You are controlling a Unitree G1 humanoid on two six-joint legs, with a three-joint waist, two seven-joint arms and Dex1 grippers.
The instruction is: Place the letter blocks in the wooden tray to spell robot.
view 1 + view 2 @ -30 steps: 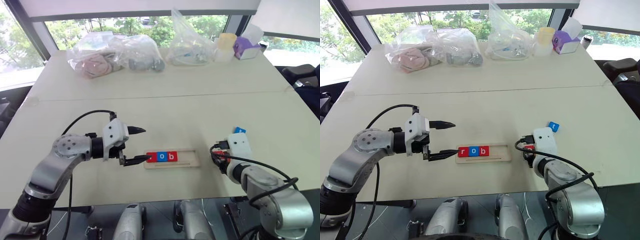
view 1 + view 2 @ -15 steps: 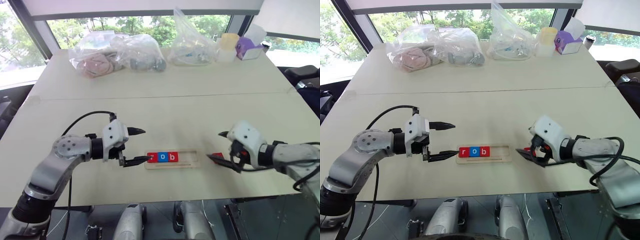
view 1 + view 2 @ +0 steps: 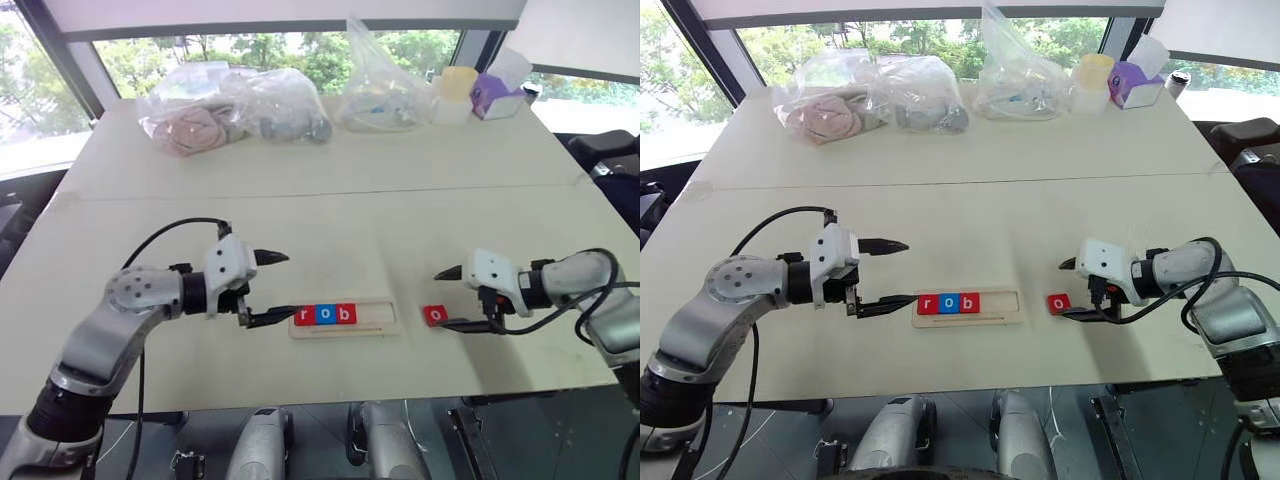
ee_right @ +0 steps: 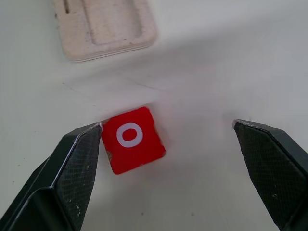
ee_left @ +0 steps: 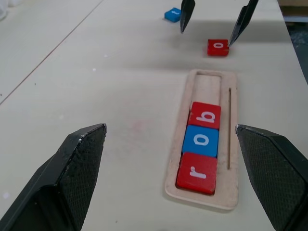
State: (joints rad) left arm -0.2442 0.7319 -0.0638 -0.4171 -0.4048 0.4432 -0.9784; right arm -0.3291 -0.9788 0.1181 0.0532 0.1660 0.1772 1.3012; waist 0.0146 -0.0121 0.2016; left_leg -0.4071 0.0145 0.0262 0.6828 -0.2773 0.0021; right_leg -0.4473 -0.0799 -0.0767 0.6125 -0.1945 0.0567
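Five letter blocks point(image 5: 202, 141), one wooden tray point(image 5: 233, 144).

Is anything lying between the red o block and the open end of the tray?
Nothing visible. The red o block lies on bare table just past the wooden tray, whose near end is empty.

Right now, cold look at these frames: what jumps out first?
The long light-wood tray at the table's near-centre, with red r, blue o and red b tiles filling its left end and two slots bare. Just right of it, a loose red o tile lies flat on the table between the open right gripper's fingers. The open left gripper hovers at the tray's left end.
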